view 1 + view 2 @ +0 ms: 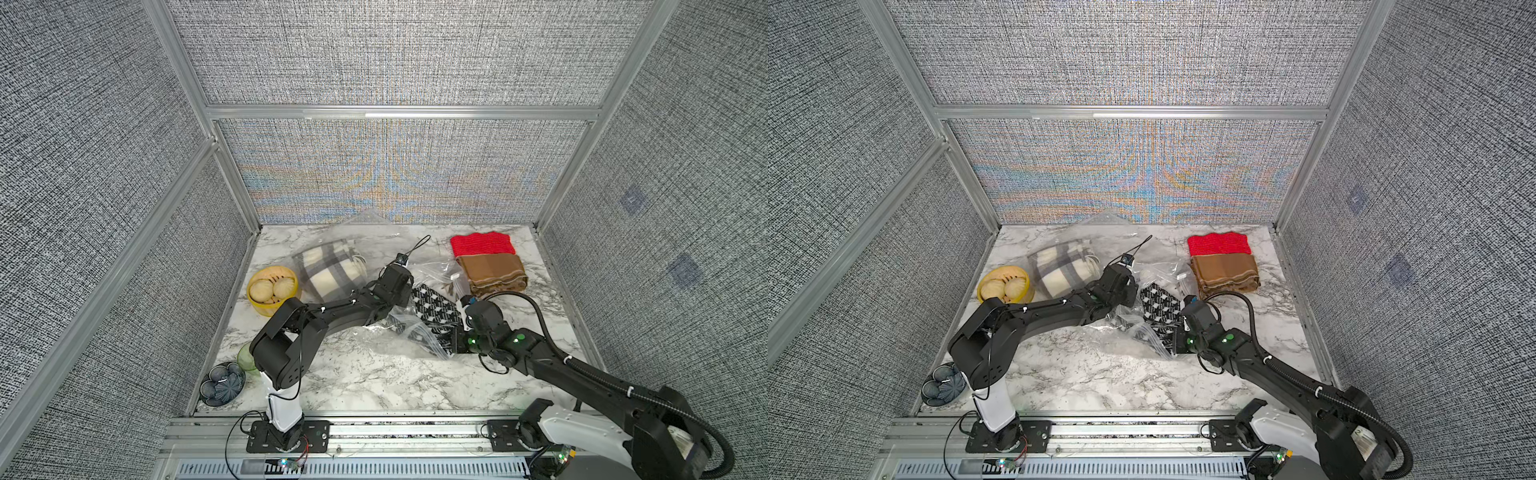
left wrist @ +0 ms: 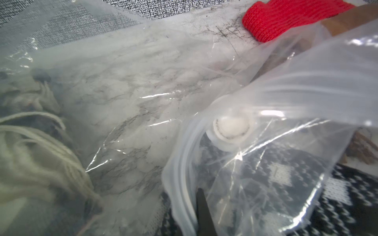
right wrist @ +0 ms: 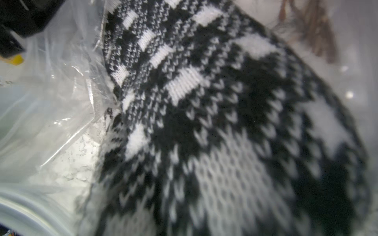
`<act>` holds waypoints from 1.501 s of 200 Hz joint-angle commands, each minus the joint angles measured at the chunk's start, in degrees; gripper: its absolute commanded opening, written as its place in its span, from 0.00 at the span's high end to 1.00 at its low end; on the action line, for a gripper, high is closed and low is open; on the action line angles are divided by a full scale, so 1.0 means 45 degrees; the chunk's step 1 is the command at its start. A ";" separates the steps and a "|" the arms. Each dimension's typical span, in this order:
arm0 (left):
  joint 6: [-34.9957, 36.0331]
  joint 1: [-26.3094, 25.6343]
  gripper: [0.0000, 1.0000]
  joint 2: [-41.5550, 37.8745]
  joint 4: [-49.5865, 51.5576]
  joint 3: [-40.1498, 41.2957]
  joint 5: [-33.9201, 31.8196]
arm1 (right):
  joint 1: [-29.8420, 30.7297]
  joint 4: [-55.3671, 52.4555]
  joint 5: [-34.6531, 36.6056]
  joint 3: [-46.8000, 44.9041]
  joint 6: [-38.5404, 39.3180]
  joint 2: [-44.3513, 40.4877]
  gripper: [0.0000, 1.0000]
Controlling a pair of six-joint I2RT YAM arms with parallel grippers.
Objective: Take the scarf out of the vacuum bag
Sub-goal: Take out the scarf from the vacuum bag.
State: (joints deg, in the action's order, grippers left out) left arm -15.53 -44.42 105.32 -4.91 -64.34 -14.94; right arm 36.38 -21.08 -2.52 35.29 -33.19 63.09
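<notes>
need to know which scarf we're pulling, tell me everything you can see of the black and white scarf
The black and white scarf is soft knit: black ground, white blocks, speckled stitches. It slants up off the marble table to the right gripper, about midway across. Part of it shows bare; part sits under the crinkled clear vacuum bag, near its round white valve. The right gripper is closed at the scarf's near end; its fingers are hidden, but it most likely has a grip.

Open passage over the bare near half of the table (image 1: 395,386). Blocked mid-table by the crumpled vacuum bag (image 1: 415,338). Crowded behind by plaid bundle (image 1: 328,272), red cloth (image 1: 482,244), brown cloth (image 1: 492,275), yellow basket (image 1: 272,291).
</notes>
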 commanded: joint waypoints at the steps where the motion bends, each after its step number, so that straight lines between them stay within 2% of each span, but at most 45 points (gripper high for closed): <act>1: -0.0269 0.0048 1.00 0.0244 0.0312 -0.0145 -0.0465 | 0.0005 -0.2708 0.0302 0.0602 -0.0248 -0.0052 1.00; 13: -0.0219 0.0047 1.00 0.0549 0.0329 -0.0285 -0.0461 | 0.0026 -0.3693 0.0532 0.0951 -0.0256 -0.0160 1.00; 36: -0.0199 0.0048 1.00 0.0834 0.0229 -0.0305 -0.0380 | -0.0137 -0.5263 0.2057 0.1046 -0.0490 -0.0246 1.00; 61: 0.0052 0.0048 1.00 0.0678 -0.0183 0.0030 -0.0820 | -0.0725 -0.3421 0.1409 -0.0072 -0.0123 0.0439 1.00; 90: 0.0302 0.0284 1.00 0.0949 -0.0063 -0.0117 -0.1019 | -0.0245 -0.1815 0.1239 0.0802 0.0118 0.2151 1.00; 121: 0.0205 0.1047 1.00 0.1005 0.0170 -0.0227 -0.0784 | -0.0176 -0.1240 0.0252 0.3136 0.0684 0.4826 1.00; 144: 0.0242 0.1706 1.00 0.1156 0.0697 -0.0626 -0.0700 | -0.0115 -0.1922 -0.0876 0.5815 0.1278 0.7194 1.00; 159: 0.0282 0.1783 1.00 0.1152 0.0777 -0.0703 -0.0468 | 0.0027 -0.2692 -0.0657 0.6706 0.1200 0.7756 1.00; 186: 0.0324 0.1803 1.00 0.1286 0.0852 -0.0818 -0.0652 | -0.0219 -0.3491 -0.0050 0.6161 0.0986 0.6466 1.00; 214: 0.0420 0.1922 1.00 0.1734 0.1245 -0.1337 -0.1119 | -0.0935 -0.4227 -0.0615 0.4398 0.1171 0.3960 1.00; 245: 0.0272 0.2020 1.00 0.1855 0.1168 -0.1348 -0.1163 | -0.1538 -0.5672 -0.0386 0.3398 0.1398 0.1905 1.00; 276: 0.0221 0.2025 1.00 0.1778 0.1129 -0.1241 -0.1230 | -0.3055 -0.6604 -0.0261 0.2753 0.1655 0.0961 1.00; 300: 0.0201 0.2020 1.00 0.1573 0.1071 -0.1003 -0.1310 | -0.4098 -0.5664 -0.1207 0.2369 0.1784 0.0083 1.00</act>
State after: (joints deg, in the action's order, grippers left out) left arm -14.20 -35.81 113.27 -1.13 -69.54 -16.91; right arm 20.80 -42.76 -6.52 47.00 -26.44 66.15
